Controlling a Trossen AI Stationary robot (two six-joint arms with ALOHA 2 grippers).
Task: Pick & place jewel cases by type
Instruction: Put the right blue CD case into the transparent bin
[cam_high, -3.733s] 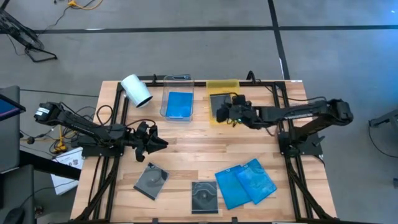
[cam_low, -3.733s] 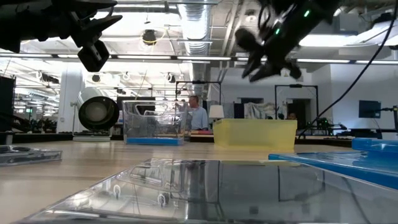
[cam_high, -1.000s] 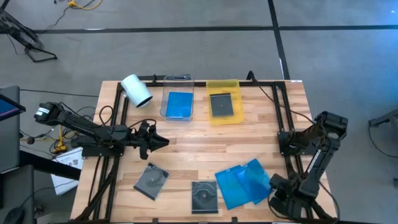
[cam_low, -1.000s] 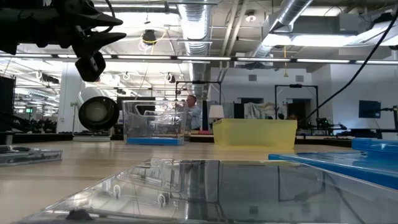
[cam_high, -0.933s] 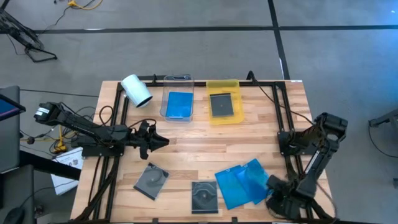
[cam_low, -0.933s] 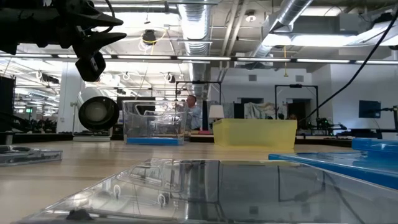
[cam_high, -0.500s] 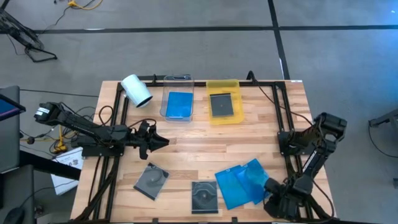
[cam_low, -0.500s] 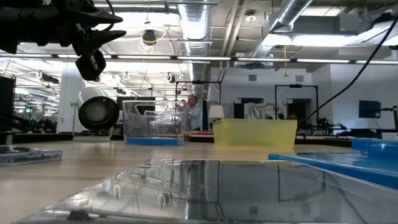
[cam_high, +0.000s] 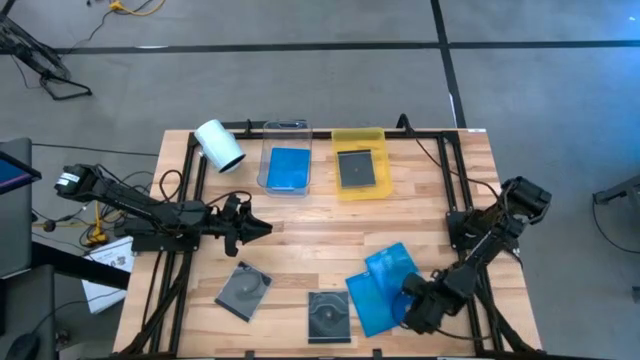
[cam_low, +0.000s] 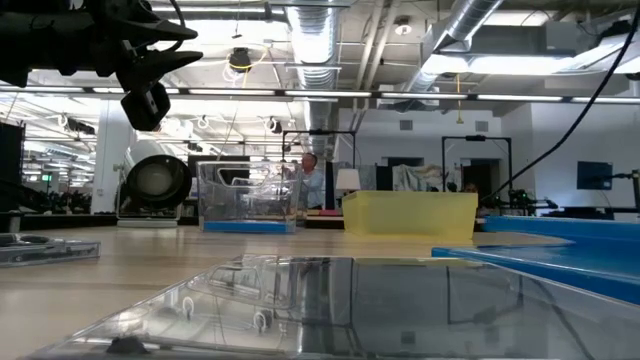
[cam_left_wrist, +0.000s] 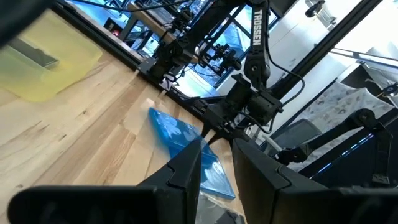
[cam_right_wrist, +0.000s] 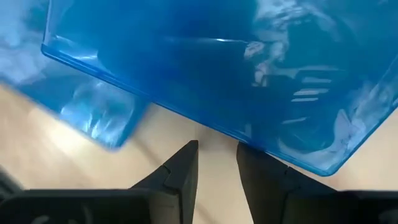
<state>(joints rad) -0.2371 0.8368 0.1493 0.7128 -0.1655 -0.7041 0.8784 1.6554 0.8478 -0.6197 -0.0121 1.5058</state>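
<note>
Two blue jewel cases (cam_high: 385, 283) lie overlapping at the near right of the table (cam_high: 310, 225), the upper one partly covering the lower, so the lower case's far edge is hidden. The right gripper (cam_high: 418, 308) sits low at their near right corner; in its wrist view the fingers (cam_right_wrist: 180, 168) stand a narrow gap apart just short of the upper case's edge, holding nothing. Two grey jewel cases (cam_high: 243, 290) lie at the near left and near centre. Another blue case (cam_high: 288, 168) rests in the clear tray (cam_high: 286, 128), and a dark case (cam_high: 357, 168) in the yellow tray (cam_high: 358, 137), both at the far side. The left gripper (cam_high: 252, 226) hovers left of centre, jaws narrowly parted and empty. A white roll (cam_high: 219, 146) lies at the far left. In the low view the near cases are blurred and cut off.
</note>
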